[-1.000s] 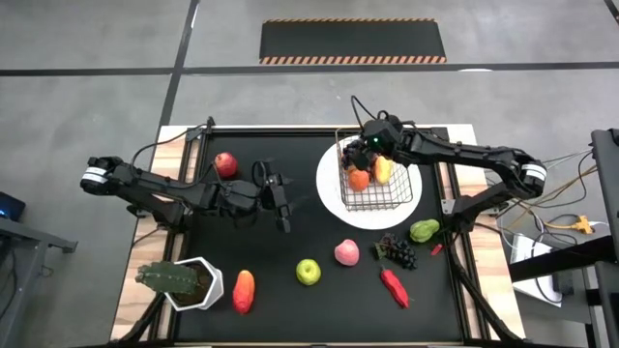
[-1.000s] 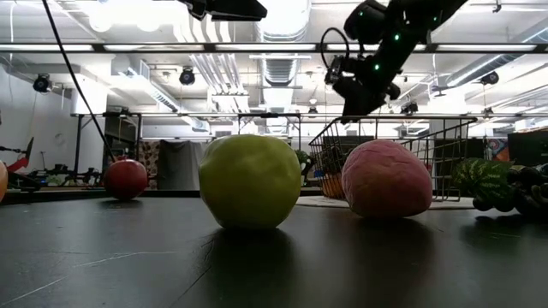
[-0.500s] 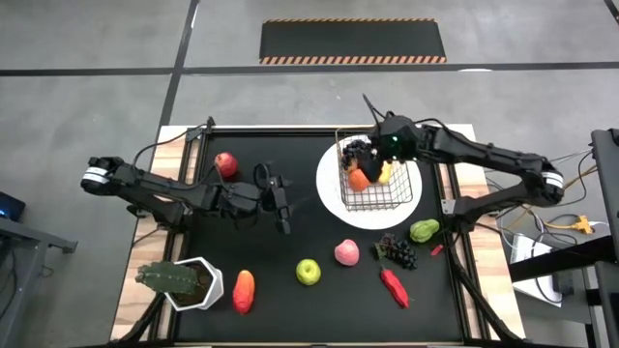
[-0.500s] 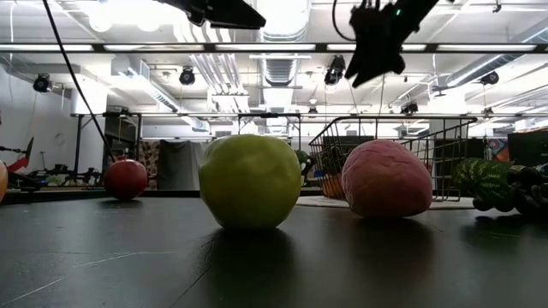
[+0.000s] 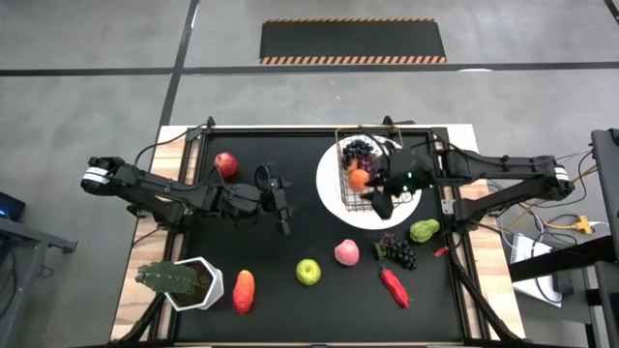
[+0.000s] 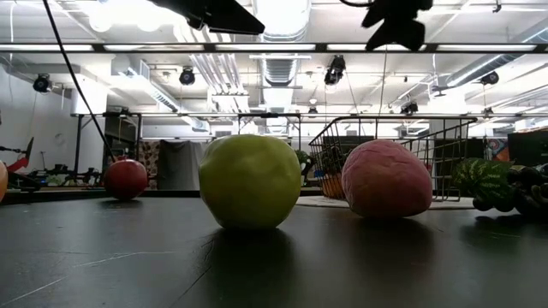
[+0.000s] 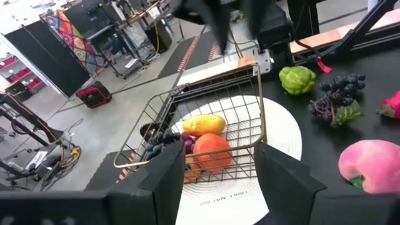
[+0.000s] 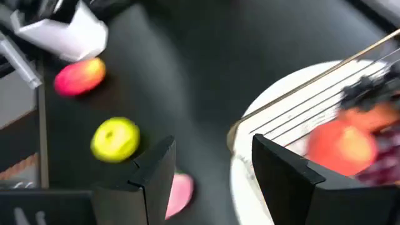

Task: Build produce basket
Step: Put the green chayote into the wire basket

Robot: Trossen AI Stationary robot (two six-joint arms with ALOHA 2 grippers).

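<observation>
Fingers of your right end effector (image 5: pixel 384 200) are spread and hold nothing; it hovers over the near edge of the wire basket (image 5: pixel 346 193), above the white plate (image 5: pixel 334 198) the basket sits on, toward the right side of the tabletop (image 5: pixel 290 251). Inside the basket lie dark grapes (image 5: pixel 359 150), an orange (image 5: pixel 358 178) and a yellow mango (image 7: pixel 202 125).

Your left end effector (image 5: pixel 281 200) waits near the middle of the tabletop, fingers parted and empty, pointing toward the basket.

Loose produce lies around them. A red apple (image 5: pixel 225 163) rests near the far left edge. A green apple (image 5: pixel 308 272) and a pink peach (image 5: pixel 347 252) sit side by side toward the near edge, with a second bunch of grapes (image 5: pixel 397 251) just right of the peach. A green pepper (image 5: pixel 424 231) sits close to the right edge, and a red pepper (image 5: pixel 394 285) lies nearer you. A red-orange fruit (image 5: pixel 243 290) lies by the near edge, beside a potted green plant (image 5: pixel 179 280) at the near left corner.
</observation>
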